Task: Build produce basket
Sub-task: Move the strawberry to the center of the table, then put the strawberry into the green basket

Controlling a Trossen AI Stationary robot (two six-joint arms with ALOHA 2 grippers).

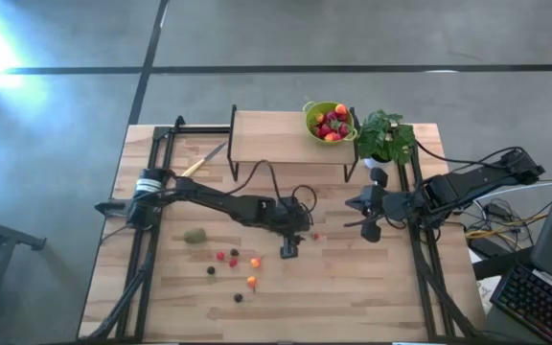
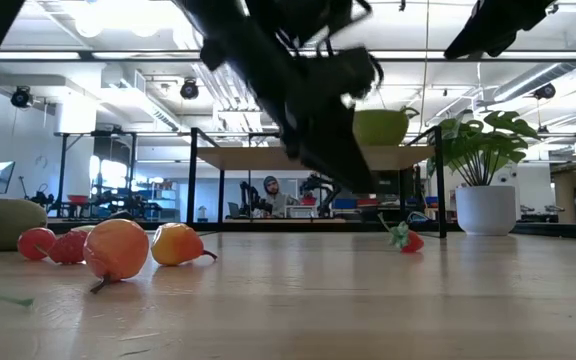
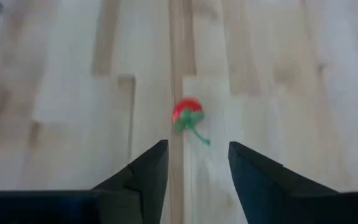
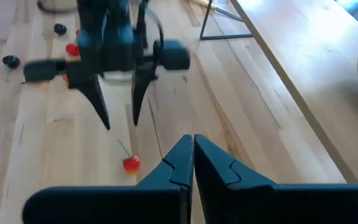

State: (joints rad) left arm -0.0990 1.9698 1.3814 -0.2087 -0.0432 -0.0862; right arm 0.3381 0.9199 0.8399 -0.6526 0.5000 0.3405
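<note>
The lime-green basket holds several red and orange fruits and stands on the raised wooden shelf; it also shows in the low view. My left gripper is open, pointing down just above the table. A small red berry with a green stem lies on the table just ahead of its fingers, untouched; it also shows in the right wrist view. A brownish-green kiwi and several loose berries lie on the table to the left. My right gripper is shut and empty at the right.
A potted plant stands right of the basket. A yellow-handled knife lies left of the shelf. The shelf's black legs stand on the table. Bare wood lies along the table's near edge.
</note>
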